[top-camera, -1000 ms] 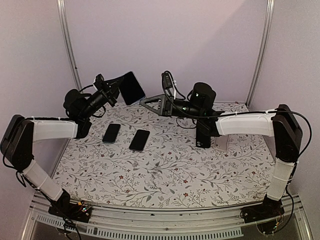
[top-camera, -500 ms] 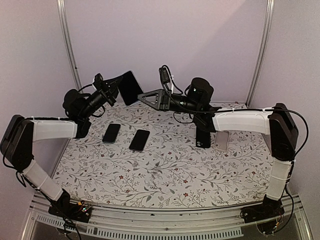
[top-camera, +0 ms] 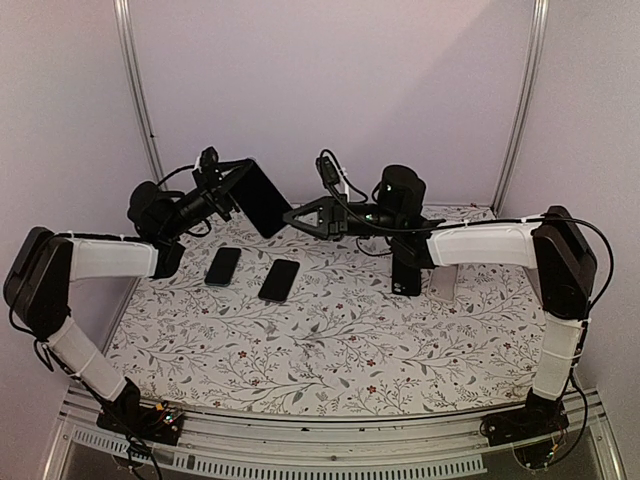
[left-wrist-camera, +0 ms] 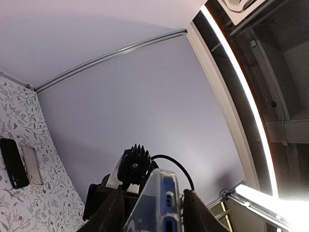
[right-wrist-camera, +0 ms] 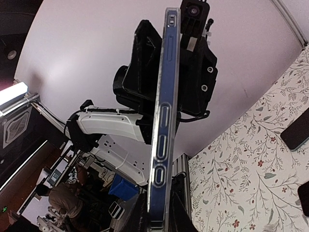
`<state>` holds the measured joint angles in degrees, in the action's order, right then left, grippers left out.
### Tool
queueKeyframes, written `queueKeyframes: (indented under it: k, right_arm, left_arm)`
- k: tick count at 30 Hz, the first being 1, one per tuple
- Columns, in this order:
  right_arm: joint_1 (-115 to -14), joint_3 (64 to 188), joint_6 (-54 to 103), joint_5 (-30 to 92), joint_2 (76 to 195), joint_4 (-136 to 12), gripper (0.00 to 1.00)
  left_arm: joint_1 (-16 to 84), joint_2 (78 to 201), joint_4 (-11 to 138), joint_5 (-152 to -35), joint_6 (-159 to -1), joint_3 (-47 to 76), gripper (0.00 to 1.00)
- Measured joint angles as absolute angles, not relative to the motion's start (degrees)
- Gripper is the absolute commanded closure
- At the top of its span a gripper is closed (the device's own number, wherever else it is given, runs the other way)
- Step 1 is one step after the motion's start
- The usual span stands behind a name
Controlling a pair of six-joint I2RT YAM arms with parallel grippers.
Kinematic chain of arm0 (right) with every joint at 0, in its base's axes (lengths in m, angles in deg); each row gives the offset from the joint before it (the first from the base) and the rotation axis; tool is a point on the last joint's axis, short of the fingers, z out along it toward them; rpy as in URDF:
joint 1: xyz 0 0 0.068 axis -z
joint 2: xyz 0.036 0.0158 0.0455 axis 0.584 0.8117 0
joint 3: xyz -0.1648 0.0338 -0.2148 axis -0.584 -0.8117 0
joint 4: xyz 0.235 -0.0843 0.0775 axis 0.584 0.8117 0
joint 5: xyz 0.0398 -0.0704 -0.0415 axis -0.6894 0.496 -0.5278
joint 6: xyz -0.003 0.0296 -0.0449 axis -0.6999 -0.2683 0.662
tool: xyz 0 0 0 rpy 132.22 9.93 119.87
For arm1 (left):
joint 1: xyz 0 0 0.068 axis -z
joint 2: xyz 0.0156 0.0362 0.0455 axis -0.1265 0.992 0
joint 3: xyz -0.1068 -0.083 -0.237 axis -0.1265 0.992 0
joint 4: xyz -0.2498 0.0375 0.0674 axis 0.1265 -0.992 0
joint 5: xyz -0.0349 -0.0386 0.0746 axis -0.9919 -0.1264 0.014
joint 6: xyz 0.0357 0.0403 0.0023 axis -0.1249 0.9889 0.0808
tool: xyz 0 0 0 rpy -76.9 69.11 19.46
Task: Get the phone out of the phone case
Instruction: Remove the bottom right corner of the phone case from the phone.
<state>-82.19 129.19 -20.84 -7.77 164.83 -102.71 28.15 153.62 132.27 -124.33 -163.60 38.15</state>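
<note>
While the phone (top-camera: 262, 197) sits in its case (right-wrist-camera: 162, 121), up in the air over the table (top-camera: 330, 340), the right gripper (top-camera: 297, 216) is pinched shut on its edge. The left gripper (top-camera: 232, 185) has a finger on either side of it; I cannot tell if they squeeze. Getting a good hold looks like the step now. Next, one gripper must pry the case off.

Five slim slabs were counted. One cased phone (top-camera: 262, 198) was up in the air, far middle. Two dark phones lay left of centre: the left phone (top-camera: 223, 266) and the right phone (top-camera: 279, 280). Two more lay to the right: one dark slab (top-camera: 405, 276), one pale slab (top-camera: 444, 283). One table (top-camera: 330, 350) bore those four. Two arms stood near, the left arm (top-camera: 110, 258) and the right arm (top-camera: 485, 245).
</note>
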Motion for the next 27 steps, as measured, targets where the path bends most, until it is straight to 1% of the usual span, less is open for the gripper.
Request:
queueKeyframes:
  k: [6,18,21,23,25,26,27]
  right_arm:
    - [-81.8,128.4,-22.7,-11.1,164.8,-102.5,1.0]
    - [-78.8,127.9,-26.5,-15.5,164.8,-102.4,1.0]
    - [-78.5,127.9,-27.1,-16.0,164.8,-102.4,1.0]
    - [-78.4,127.9,-27.5,-16.1,164.8,-102.4,1.0]
    - [-78.4,127.9,-27.8,-16.4,164.8,-102.6,1.0]
    - [-78.4,128.0,-28.1,-16.5,164.8,-102.7,0.98]
    - [-78.5,128.2,-28.6,-16.4,164.7,-102.6,0.93]
  left_arm:
    - [28.1,156.2,133.4,-128.9,-163.5,38.1,0.61]
    - [28.1,157.7,135.0,-133.0,-163.6,38.1,0.63]
    - [28.1,157.7,135.0,-133.4,-163.7,38.1,0.74]
    - [28.1,157.8,135.1,-133.6,-163.8,38.1,0.85]
    - [28.1,158.0,135.0,-133.9,-162.9,38.1,0.99]
    - [28.0,158.4,134.6,-134.1,-162.0,38.1,1.0]
    - [27.9,158.9,134.3,-134.1,-161.4,38.1,1.0]
